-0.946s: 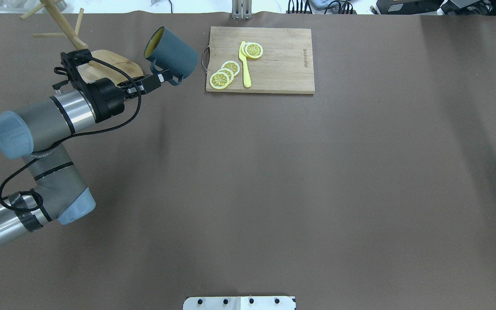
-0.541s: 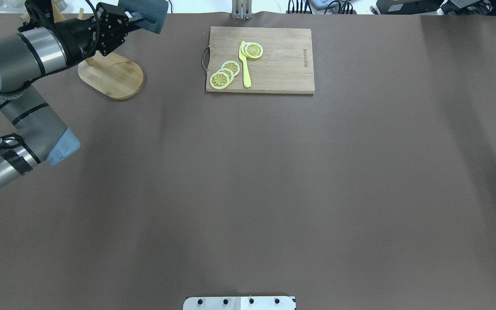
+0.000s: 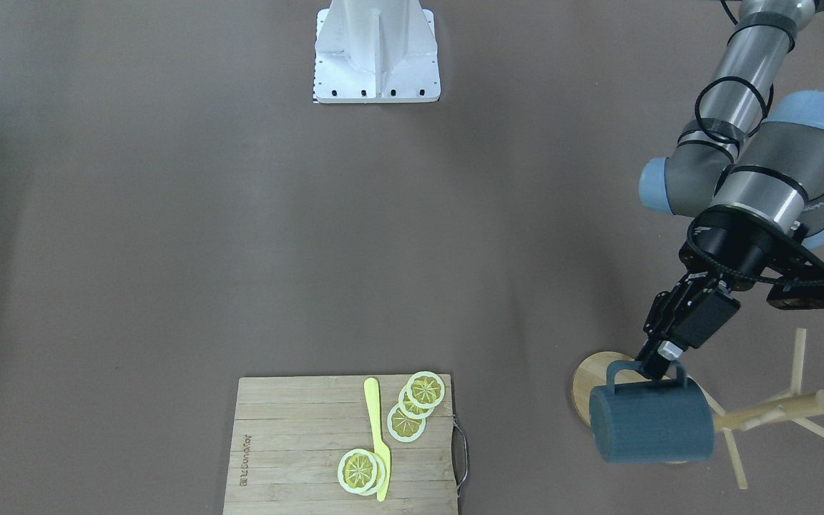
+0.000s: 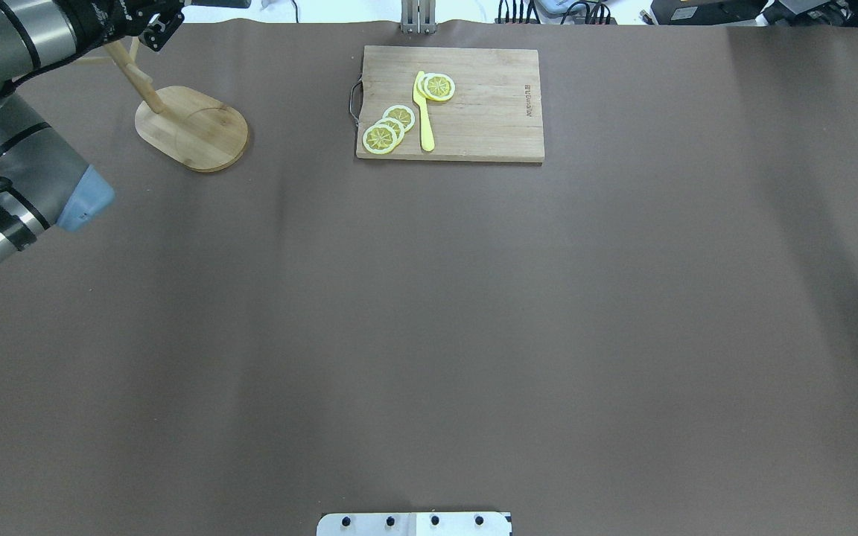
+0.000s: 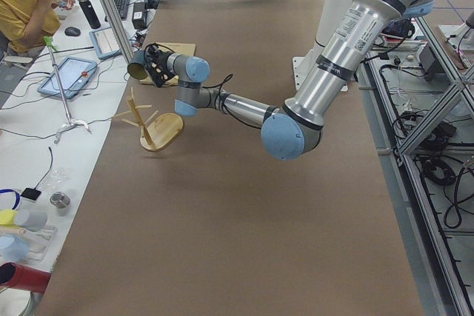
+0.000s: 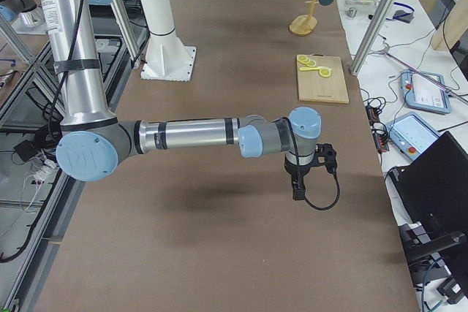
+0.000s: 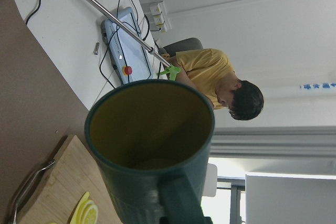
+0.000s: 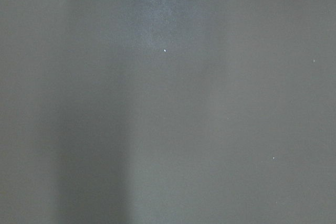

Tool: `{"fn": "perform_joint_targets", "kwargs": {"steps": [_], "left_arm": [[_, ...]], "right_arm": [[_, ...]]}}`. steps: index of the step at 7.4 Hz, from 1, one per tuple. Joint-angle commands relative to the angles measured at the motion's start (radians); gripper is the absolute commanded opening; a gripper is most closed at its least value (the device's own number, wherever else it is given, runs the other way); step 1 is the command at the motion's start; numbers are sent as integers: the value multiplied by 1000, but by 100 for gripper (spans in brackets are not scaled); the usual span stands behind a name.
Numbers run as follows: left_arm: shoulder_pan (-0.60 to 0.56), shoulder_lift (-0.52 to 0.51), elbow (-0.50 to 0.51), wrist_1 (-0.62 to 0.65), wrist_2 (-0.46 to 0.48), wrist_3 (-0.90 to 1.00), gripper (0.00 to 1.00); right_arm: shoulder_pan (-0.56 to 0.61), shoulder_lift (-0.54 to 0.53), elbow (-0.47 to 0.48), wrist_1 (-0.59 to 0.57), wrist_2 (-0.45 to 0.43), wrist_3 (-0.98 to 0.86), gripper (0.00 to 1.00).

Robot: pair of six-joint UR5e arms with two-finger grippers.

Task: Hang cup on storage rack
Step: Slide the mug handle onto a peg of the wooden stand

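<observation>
Close obstacle: storage rack (image 3: 777, 413) just beside cup (image 3: 651, 423)

**Setting.** A large table under a matte brown cover (image 4: 429, 335) fills the overhead view, with soft bands of shade crossing its right part. In the exterior left view, a white side bench (image 5: 29, 153) runs down the left edge. A silver aluminium frame post (image 5: 111, 12) rises at upper left, and pale grey floor (image 5: 452, 271) shows at lower right. In the left wrist view, a plain white wall (image 7: 273, 14) occupies the upper right, above a grey ribbed curtain or blind (image 7: 273, 141).
</observation>
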Motion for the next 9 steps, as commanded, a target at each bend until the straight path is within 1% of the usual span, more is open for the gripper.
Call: {"fn": "perform_joint_targets", "kwargs": {"steps": [1,2,4,5,6,9], "left_arm": [[-13,0,12,-2,54,-197,0],[-16,0,15,-2,63,-206,0],[-30,0,24,-11,71,-346,0],[-33,2,41,-11,71,-362,0],[-45,3,50,-11,73,-447,0],[-59,14,66,-14,62,-521,0]], "right_arm": [[0,0,6,-2,-6,2,100],[0,0,6,0,-6,2,100],[0,-2,14,0,-6,5,100],[0,-2,14,0,-6,6,100],[0,-2,14,0,-4,8,100],[-2,-2,17,0,-6,9,100]]}}
